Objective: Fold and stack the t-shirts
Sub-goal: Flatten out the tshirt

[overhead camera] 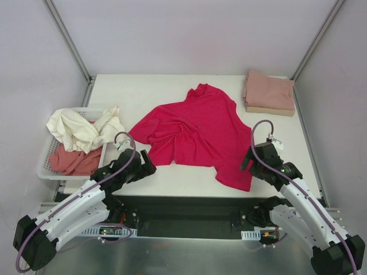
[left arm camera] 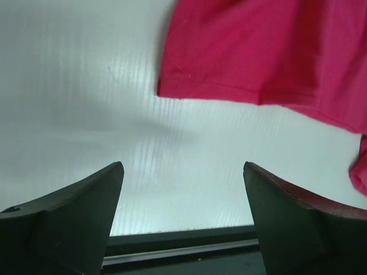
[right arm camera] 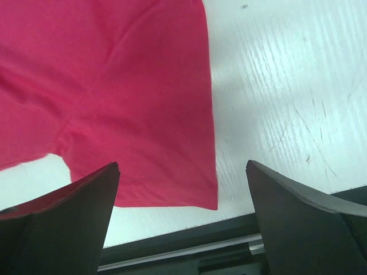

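Note:
A crimson-red t-shirt (overhead camera: 195,132) lies crumpled and partly spread in the middle of the white table. Its left hem corner shows in the left wrist view (left arm camera: 258,51); its near right corner shows in the right wrist view (right arm camera: 126,103). A folded dusty pink shirt (overhead camera: 269,90) lies on a folded tan one (overhead camera: 268,109) at the back right. A cream shirt (overhead camera: 83,127) and a salmon-pink shirt (overhead camera: 74,161) lie bunched in the basket. My left gripper (overhead camera: 147,162) (left arm camera: 182,172) is open and empty, just left of the red shirt. My right gripper (overhead camera: 248,158) (right arm camera: 182,172) is open and empty, above the shirt's near right corner.
A white lattice basket (overhead camera: 48,156) stands at the table's left edge. Grey walls and metal posts close in the back and sides. The table's near edge (overhead camera: 189,196) runs just in front of both grippers.

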`<state>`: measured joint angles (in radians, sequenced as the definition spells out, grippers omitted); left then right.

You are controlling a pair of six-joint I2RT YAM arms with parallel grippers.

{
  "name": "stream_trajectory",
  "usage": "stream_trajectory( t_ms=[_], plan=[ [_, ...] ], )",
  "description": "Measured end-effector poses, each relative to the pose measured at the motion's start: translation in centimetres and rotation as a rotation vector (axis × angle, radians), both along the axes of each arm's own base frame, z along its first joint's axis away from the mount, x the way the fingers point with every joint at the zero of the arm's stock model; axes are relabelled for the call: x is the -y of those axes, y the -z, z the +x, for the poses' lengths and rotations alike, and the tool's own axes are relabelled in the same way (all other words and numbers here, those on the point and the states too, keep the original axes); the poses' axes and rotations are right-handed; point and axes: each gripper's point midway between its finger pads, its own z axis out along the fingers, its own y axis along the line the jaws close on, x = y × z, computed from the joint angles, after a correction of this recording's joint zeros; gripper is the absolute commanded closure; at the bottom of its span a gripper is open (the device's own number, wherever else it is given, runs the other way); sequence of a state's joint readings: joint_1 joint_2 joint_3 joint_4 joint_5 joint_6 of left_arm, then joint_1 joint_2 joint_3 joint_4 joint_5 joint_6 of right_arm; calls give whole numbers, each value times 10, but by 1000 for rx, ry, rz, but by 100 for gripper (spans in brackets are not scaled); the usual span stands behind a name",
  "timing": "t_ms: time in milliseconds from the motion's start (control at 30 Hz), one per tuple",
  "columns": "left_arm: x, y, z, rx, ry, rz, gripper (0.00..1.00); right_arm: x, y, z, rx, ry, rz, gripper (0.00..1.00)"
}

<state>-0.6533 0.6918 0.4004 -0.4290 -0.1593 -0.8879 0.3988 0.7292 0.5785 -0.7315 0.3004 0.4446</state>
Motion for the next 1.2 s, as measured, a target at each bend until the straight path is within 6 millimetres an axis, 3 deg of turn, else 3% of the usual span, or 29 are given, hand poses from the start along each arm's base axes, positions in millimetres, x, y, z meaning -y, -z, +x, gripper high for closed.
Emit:
stream_trajectory(
  t_ms=[133,233,433,567,667,833,933,967,1000,1200],
  plan=[
    [-9,4,8,-8,-102,28,25,-3,9,-7,-37,-18,14,3],
    [-15,6,19,-37,-167,68,39,-5,9,-7,-38,-25,23,3],
    [-22,20,40,-141,-258,141,46,-6,10,-8,-42,-29,23,3],
    [-18,29,46,-180,-262,174,48,-6,12,-9,-56,-33,18,3],
    [-16,35,50,-191,-262,182,57,-6,15,-10,-74,-37,14,3],
    [-7,44,58,-206,-254,170,62,-6,16,-11,-84,-38,10,3],
    [4,44,68,-189,-241,132,76,-5,18,-13,-91,-38,7,3],
    [7,45,71,-187,-239,126,94,-4,19,-14,-95,-38,5,3],
    [10,45,74,-185,-232,117,100,-4,20,-15,-102,-38,2,3],
    [23,46,80,-180,-206,74,100,0,25,-25,-141,-36,-13,3]
  ],
)
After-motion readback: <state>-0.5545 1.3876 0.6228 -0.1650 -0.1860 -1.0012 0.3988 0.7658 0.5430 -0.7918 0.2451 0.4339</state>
